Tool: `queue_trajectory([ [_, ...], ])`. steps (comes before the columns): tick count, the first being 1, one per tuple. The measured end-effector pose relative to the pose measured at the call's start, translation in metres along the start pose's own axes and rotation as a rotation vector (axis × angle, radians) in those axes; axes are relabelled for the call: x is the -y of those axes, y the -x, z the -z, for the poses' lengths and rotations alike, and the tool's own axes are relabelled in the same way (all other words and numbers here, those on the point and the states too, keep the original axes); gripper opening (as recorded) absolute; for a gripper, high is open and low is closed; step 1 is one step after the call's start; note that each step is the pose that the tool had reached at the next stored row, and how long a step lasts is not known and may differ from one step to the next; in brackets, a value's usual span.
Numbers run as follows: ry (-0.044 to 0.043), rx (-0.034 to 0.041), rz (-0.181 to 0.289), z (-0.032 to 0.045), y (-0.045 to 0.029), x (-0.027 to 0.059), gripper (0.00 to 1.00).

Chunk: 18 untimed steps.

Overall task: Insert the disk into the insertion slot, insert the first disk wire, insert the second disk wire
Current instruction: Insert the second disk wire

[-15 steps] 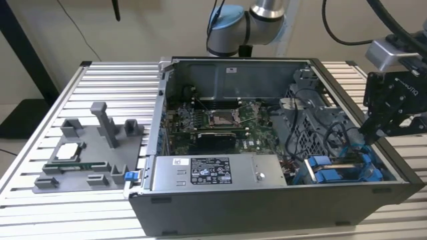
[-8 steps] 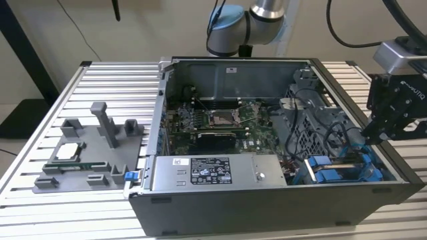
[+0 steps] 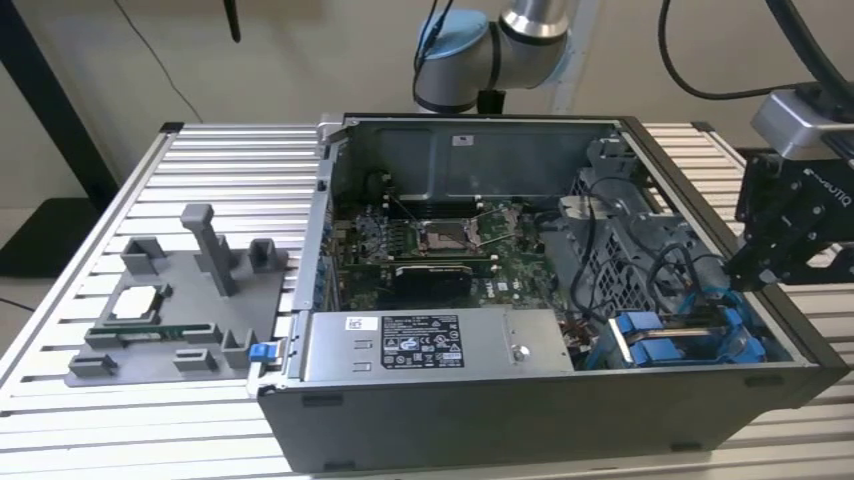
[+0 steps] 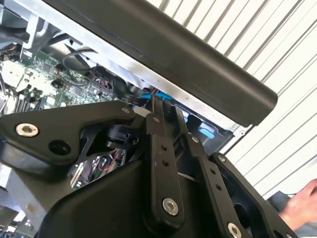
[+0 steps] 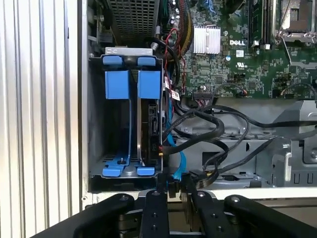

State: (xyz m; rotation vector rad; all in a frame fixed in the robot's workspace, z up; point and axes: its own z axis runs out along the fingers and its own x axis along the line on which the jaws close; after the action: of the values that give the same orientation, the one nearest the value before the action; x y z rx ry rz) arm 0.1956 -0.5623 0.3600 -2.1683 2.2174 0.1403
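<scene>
The disk (image 5: pixel 148 126) stands on edge in the insertion slot (image 5: pixel 96 124), its blue carrier tabs (image 5: pixel 148 83) at the bay's mouth. A black wire connector (image 5: pixel 161 148) sits against the disk's edge. A blue wire (image 5: pixel 174 158) runs from beside the disk to my gripper (image 5: pixel 172 184), whose fingers are opening at its end. In the exterior view the gripper (image 3: pixel 731 285) hangs over the case's right side, just above the blue-railed bay (image 3: pixel 667 340). In the second wrist view the fingers (image 4: pixel 153 114) lie nearly parallel, with blue plastic beyond their tips.
The open computer case (image 3: pixel 534 420) lies on a slatted table, with its motherboard (image 5: pixel 237 54) and power-supply box (image 3: pixel 427 345) showing. Black cables (image 5: pixel 218 134) loop beside the bay. A grey fixture (image 3: pixel 174 320) with parts sits at the exterior view's left. A person's hand (image 4: pixel 302 203) is near the table.
</scene>
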Motion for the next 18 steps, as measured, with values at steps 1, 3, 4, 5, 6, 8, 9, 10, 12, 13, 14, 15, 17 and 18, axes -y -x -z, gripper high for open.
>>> queue_trajectory([
  [1,0.0005,0.0063,0.000,-0.0004,0.0000,0.0002,1.00],
  [3,0.0019,0.0233,-0.001,-0.0008,-0.0001,0.0003,1.00],
  [4,0.0027,0.0320,-0.002,-0.0009,-0.0001,0.0004,1.00],
  [5,0.0035,0.0428,-0.003,-0.0009,0.0000,0.0004,1.00],
  [6,0.0043,0.0531,-0.004,-0.0010,-0.0001,0.0004,1.00],
  [8,0.0062,0.0773,-0.005,-0.0010,-0.0001,0.0003,1.00],
  [9,0.0071,0.0911,-0.005,-0.0010,-0.0001,0.0004,1.00],
  [10,0.0080,0.1062,-0.006,-0.0010,-0.0001,0.0004,1.00],
  [12,0.0093,0.1320,-0.006,-0.0011,-0.0001,0.0003,1.00],
  [13,0.0096,0.1399,-0.006,-0.0011,-0.0001,0.0004,1.00],
  [14,0.0098,0.1444,-0.006,-0.0012,-0.0001,0.0003,0.00],
  [15,0.0098,0.1463,-0.005,-0.0011,-0.0001,0.0004,0.00],
  [17,0.0099,0.1482,-0.005,-0.0012,0.0000,0.0004,0.00],
  [18,0.0099,0.1484,-0.005,-0.0012,0.0000,0.0003,0.00],
])
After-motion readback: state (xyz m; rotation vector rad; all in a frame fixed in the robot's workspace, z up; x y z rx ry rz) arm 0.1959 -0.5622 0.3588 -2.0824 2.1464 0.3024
